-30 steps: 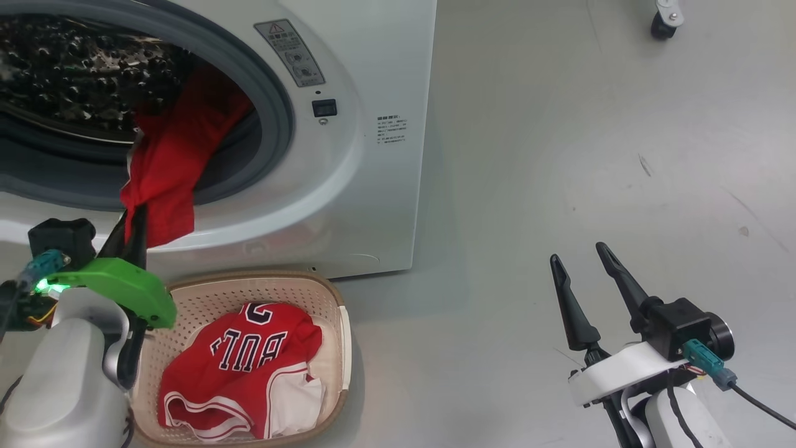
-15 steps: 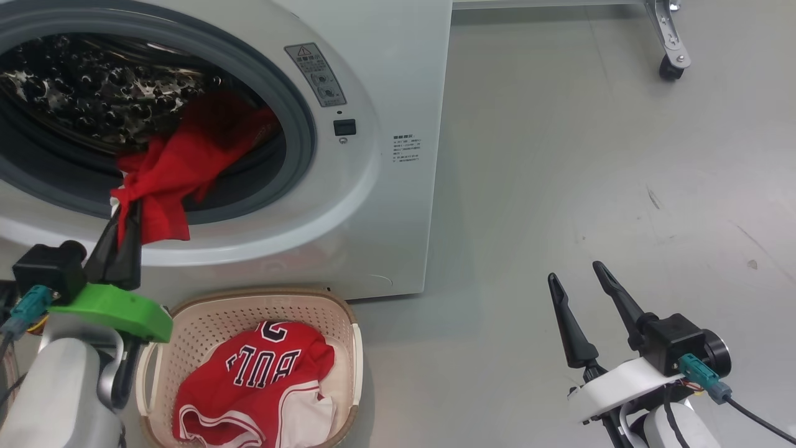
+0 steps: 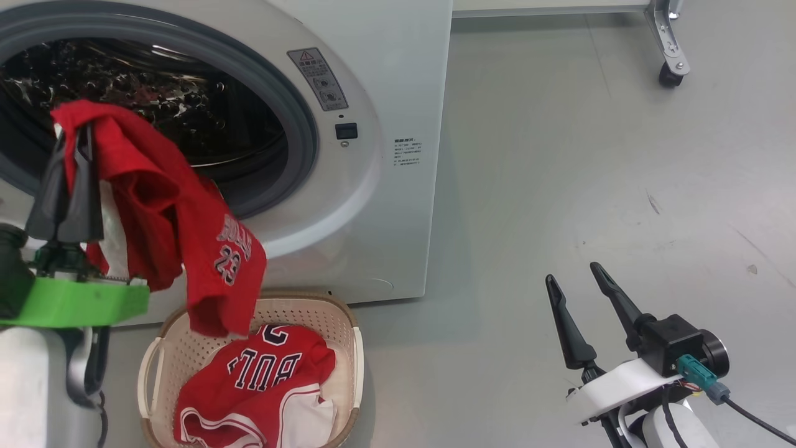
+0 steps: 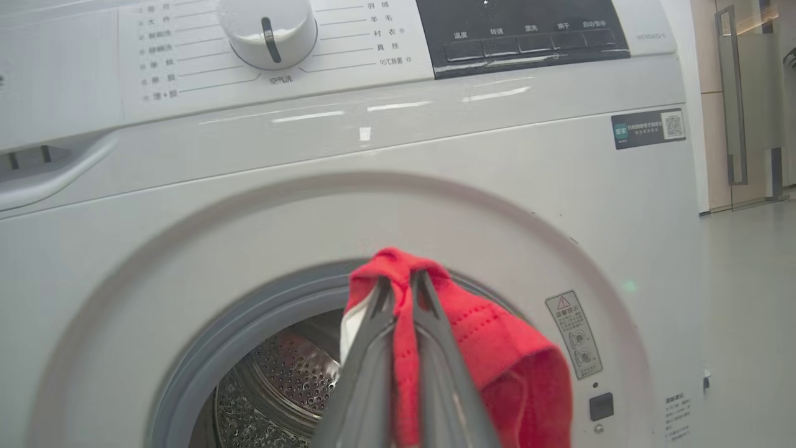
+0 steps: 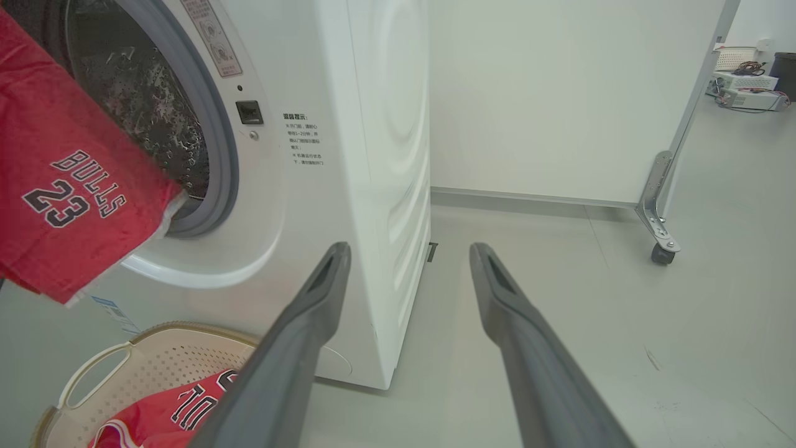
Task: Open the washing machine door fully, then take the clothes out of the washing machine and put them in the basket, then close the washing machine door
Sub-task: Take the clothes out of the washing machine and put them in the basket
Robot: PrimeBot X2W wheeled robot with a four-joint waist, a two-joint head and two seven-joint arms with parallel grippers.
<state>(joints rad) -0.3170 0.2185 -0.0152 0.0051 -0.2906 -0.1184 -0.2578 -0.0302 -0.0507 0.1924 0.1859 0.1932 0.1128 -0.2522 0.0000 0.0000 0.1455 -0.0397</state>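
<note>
Left gripper (image 3: 71, 140): jaws clamped on a fold of the red jersey (image 3: 168, 218), raised in front of the washing machine (image 3: 398, 74) opening.
Red jersey: hangs outside the washing machine, "BULLS 23" print showing, lower hem just above the basket (image 3: 305, 311).
Basket: on the floor at the foot of the washing machine, holding a second jersey (image 3: 261, 373), red with white trim.
Drum (image 3: 155, 93): dimpled steel, inside the washing machine's grey-ringed opening.
Right gripper (image 3: 572, 275): jaws spread apart, holding nothing, well right of the washing machine.
</note>
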